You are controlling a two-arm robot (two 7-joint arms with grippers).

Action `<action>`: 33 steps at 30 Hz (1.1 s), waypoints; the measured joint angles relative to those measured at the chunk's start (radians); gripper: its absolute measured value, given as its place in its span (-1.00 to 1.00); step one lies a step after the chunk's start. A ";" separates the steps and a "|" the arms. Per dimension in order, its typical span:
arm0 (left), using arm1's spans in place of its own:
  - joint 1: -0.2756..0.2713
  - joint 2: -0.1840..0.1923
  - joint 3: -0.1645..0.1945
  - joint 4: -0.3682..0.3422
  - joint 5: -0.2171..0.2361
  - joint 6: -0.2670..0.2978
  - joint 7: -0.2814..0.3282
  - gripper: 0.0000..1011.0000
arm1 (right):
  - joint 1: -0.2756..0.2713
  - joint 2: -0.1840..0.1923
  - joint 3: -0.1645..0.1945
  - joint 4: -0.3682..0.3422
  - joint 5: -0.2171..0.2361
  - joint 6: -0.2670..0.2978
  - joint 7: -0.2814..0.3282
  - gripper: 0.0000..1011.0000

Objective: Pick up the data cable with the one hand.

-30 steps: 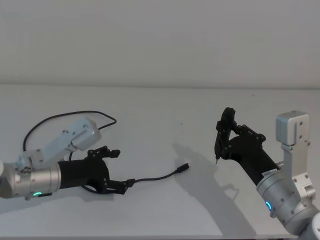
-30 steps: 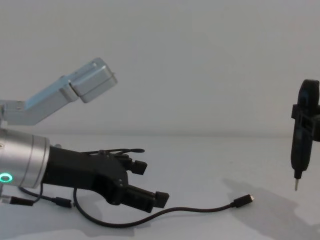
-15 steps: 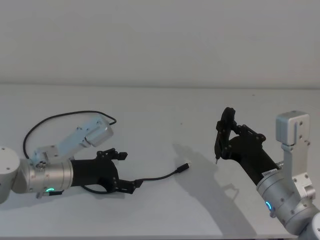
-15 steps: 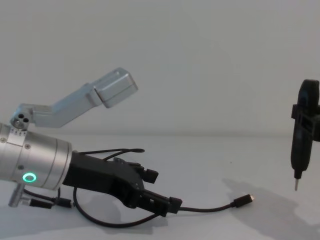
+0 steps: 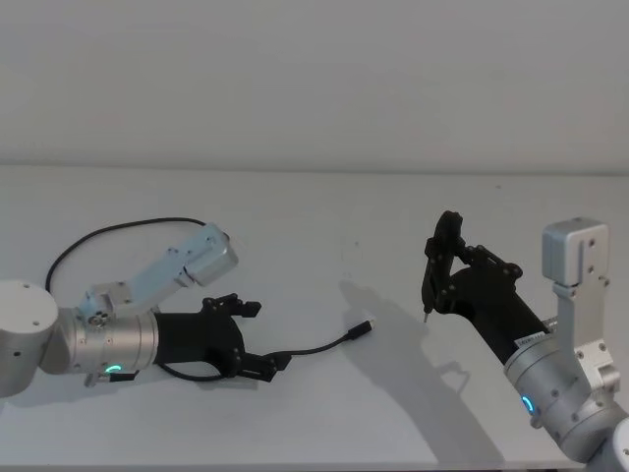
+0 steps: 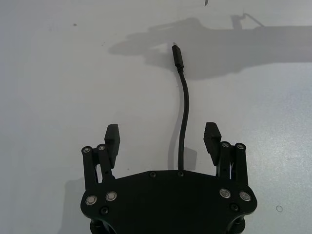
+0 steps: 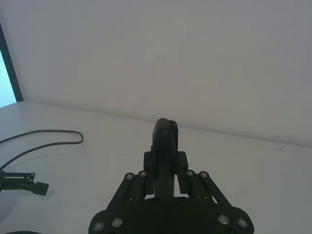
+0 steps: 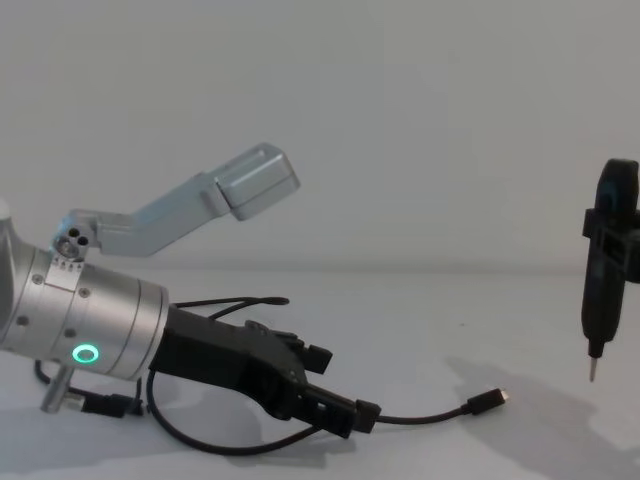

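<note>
Plainly, the left gripper (image 5: 261, 336) lay low over the white table (image 5: 324, 216) at about 8 o'clock in the head view. Its jaws stood wide apart and had hold of nothing. The data cable (image 5: 319, 346) ran lengthwise through the gap between the two fingers (image 6: 111, 139), nearer one finger than the other, and passed under the palm. Whether it touched the gripper could not be told. From the fingers the cord reached toward 3 o'clock and ended in a small plug (image 5: 366, 326) with a silver tip, lying on the table near its middle. Behind the wrist, the rest of the cord swept in a wide loop toward 10 o'clock. The right gripper (image 5: 448, 279) hung above the table at about 4 o'clock, well apart from the cable. Its jaws were closed on a dark pen-like tool (image 8: 600, 290) that stood upright, its thin metal tip pointing down, clear of the surface.
</note>
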 joint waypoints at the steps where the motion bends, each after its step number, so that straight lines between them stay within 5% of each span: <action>1: -0.001 -0.001 0.001 0.001 0.000 0.001 0.000 0.99 | 0.000 0.000 0.000 0.000 0.000 0.000 0.000 -0.46; 25: -0.023 -0.020 0.031 0.039 0.020 0.022 0.026 0.99 | 0.000 0.000 0.000 0.000 0.000 0.000 0.000 -0.46; 33: -0.024 -0.023 0.034 0.043 0.024 0.024 0.029 0.68 | 0.000 0.000 0.000 0.000 0.000 0.000 0.000 -0.46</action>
